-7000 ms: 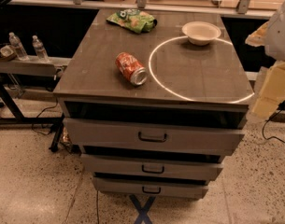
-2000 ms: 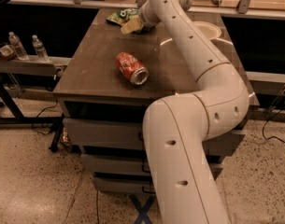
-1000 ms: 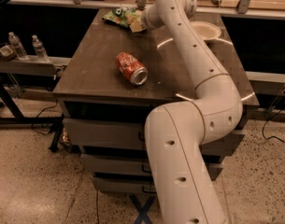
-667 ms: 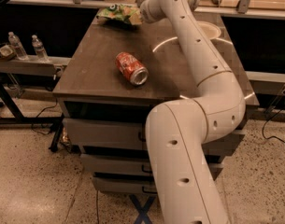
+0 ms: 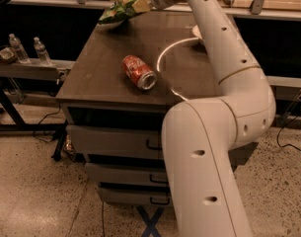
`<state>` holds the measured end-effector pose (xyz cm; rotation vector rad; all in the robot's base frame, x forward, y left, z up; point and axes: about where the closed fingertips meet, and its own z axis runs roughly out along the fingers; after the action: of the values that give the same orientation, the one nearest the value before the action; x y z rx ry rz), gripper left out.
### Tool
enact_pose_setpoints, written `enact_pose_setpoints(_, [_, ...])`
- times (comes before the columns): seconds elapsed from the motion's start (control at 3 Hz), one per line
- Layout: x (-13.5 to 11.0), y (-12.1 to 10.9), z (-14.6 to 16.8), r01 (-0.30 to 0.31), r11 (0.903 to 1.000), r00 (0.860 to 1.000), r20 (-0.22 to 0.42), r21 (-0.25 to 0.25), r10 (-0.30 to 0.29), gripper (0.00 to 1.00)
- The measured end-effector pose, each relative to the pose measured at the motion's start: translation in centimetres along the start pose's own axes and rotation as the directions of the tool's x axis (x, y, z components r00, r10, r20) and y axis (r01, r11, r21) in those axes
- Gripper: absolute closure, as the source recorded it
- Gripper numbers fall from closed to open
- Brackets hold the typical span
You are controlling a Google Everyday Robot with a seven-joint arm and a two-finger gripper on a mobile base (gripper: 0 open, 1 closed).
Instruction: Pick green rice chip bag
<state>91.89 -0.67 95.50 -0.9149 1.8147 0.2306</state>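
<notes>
Gripper [image 5: 139, 4] is at the top of the frame, a little left of the middle. It is at the end of the long white arm [image 5: 209, 43] that comes up from the lower right. Its two fingers are pinched on the right end of the green rice chip bag [image 5: 116, 12]. The bag sticks out to the left from the fingers. It looks like it is up in the air, over the far left corner of the table [image 5: 105, 68], with a dark shadow under it. I cannot tell for sure if its low left tip touches the top.

The red soda can [image 5: 138, 72] lies on its side in the middle of the table, well apart from the bag. A white bowl [image 5: 195, 31] peeks out from behind the arm on the right side of the table. Two water bottles [image 5: 17, 47] stand on a low shelf at the left edge of the frame.

The step in hand looks like the lift. The bag is held, and it is off the table or almost off. The task looks nearly finished.

The next move should be to bring the bag higher, straight up, so it is clear of the table. The fingers need a tight hold, because the bag looks shiny and slippery and is held by one end only. It may swing or slide out if the arm goes fast. A slow, smooth lift would be best. The can is far enough away that it should not get bumped.
</notes>
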Motion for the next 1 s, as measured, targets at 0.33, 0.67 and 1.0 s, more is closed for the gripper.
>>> enact_pose_setpoints(0.33, [-0.9,-0.2,-2.6,0.008,1.0000,1.000,0.009,0.004,-0.008,1.00])
enact_pose_setpoints(0.67, [-1.9,-0.8,-8.4,0.007,0.9984,0.999,0.032,0.056,-0.009,1.00])
enact_pose_setpoints(1.0, [-1.5,0.2,-12.0,0.016,0.9969,0.999,0.042,0.077,-0.019,1.00])
